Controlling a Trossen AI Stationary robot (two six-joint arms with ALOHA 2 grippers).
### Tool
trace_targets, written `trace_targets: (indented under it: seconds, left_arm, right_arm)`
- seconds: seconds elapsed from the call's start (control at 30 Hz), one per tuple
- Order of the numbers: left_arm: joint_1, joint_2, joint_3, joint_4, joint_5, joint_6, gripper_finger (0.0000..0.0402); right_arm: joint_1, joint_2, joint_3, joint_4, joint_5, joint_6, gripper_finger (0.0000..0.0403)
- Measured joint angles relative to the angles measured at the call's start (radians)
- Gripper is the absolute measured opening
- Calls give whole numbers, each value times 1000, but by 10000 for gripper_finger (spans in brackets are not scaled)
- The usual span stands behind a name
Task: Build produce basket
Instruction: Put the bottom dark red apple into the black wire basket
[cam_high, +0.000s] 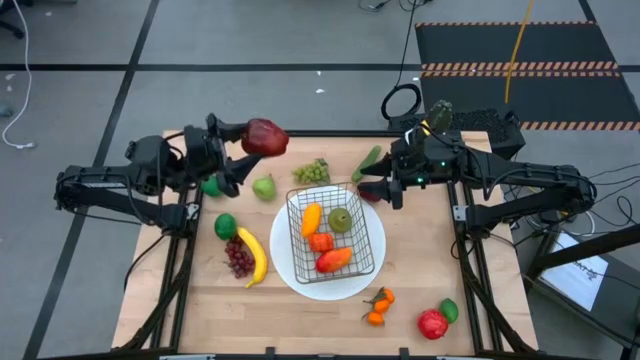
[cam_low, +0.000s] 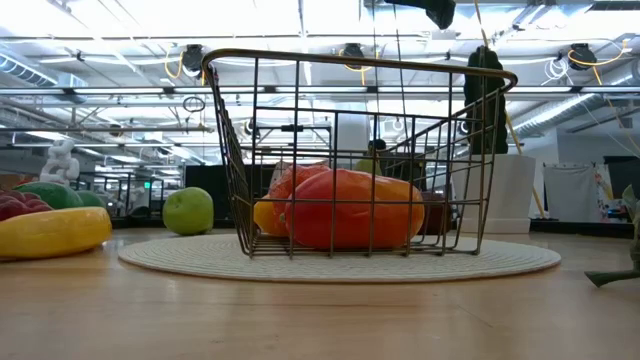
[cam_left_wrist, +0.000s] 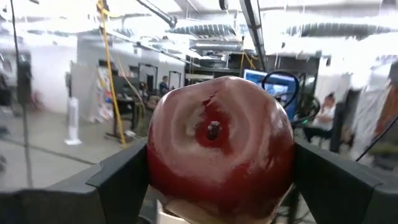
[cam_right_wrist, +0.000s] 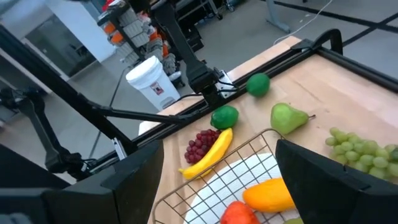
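**Left gripper held a red apple above the table; basket stood on the plate**

The left gripper (cam_high: 247, 139) was raised over the back left part of the table, and its fingers (cam_left_wrist: 118, 177) were closed on both sides of a dark red apple (cam_high: 265, 137). In the left wrist view the apple (cam_left_wrist: 221, 146) filled the space between the two fingers, with its stem hollow turned to the camera.

The basket (cam_high: 332, 235) stood on the round white plate (cam_high: 300, 275) near the middle of the table. Inside it lay a yellow-orange pepper (cam_high: 311, 218), a green pear (cam_high: 341, 220) and two orange-red pieces (cam_high: 333, 259).

The right gripper (cam_high: 378, 188) was at the back right corner of the basket, just beside the rim, and its fingers (cam_right_wrist: 329, 174) were spread wide with nothing between them.

Left of the plate lay a banana (cam_high: 254, 256), purple grapes (cam_high: 238, 258) and a lime (cam_high: 226, 226). Behind the basket were a second green pear (cam_high: 264, 187), green grapes (cam_high: 312, 172) and a cucumber (cam_high: 366, 163). At the front right lay tangerines (cam_high: 379, 305), a tomato (cam_high: 432, 323) and another lime (cam_high: 449, 310).
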Motion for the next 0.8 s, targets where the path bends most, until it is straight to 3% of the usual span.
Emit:
trace_targets:
  seconds: [0.47,0.67,0.8]
  left_arm:
    - [-23,57,0,-35,0,-700,351]
    - [-48,90,0,-35,8,-918,351]
    - [-64,107,0,-35,10,-974,351]
  right_arm:
    - [0,-4,0,-30,-57,-85,302]
    - [0,-4,0,-48,-57,-102,302]
    - [0,-4,0,-48,-57,-121,302]
